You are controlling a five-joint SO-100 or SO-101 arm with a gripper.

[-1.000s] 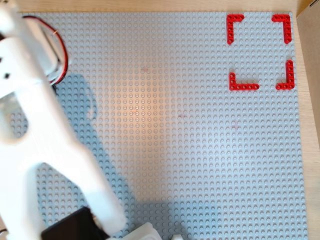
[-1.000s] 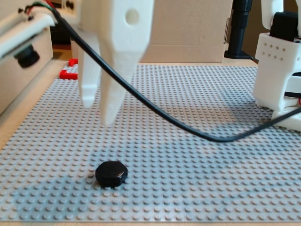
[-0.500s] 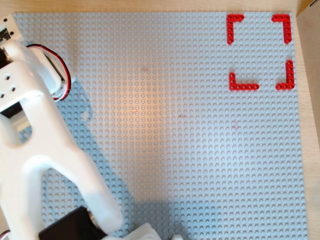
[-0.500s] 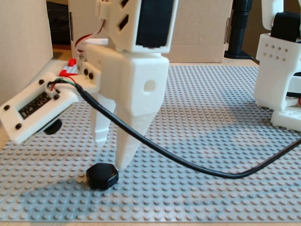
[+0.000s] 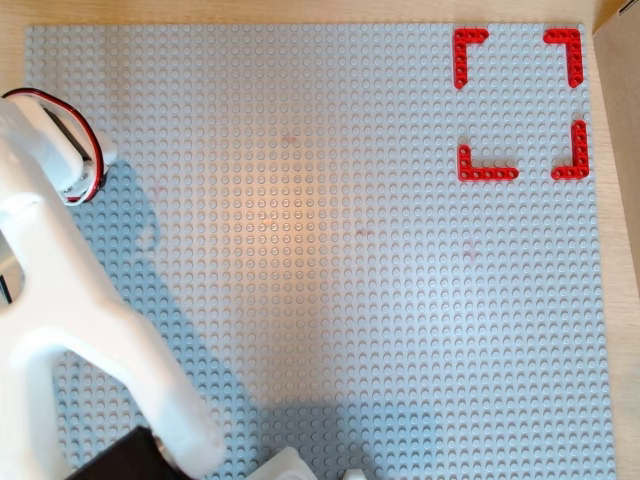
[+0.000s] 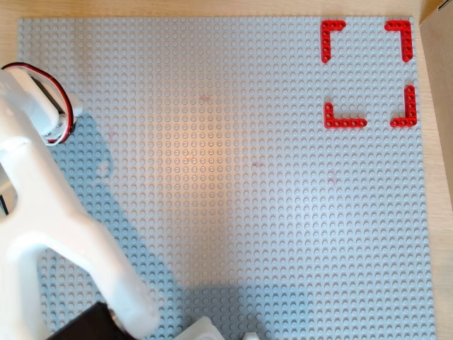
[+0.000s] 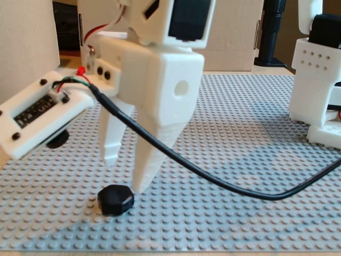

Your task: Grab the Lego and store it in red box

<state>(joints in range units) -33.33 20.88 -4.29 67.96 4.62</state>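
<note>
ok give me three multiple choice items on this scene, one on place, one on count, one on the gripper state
1. In the fixed view, where is the Lego?
A. on the baseplate, beside a fingertip
B. lifted off the baseplate
C. inside the red box

2. How many red corner pieces make the red box?
A. two
B. four
C. six

3. How is the gripper?
A. shut on the Lego
B. open, fingers apart above the baseplate
C. out of sight in every view

Answers:
1 A: the black piece rests on the studs next to the nearer fingertip.
2 B: both overhead views show four L-shaped pieces.
3 B: the fixed view shows a clear gap between the two fingers, nothing held.
</note>
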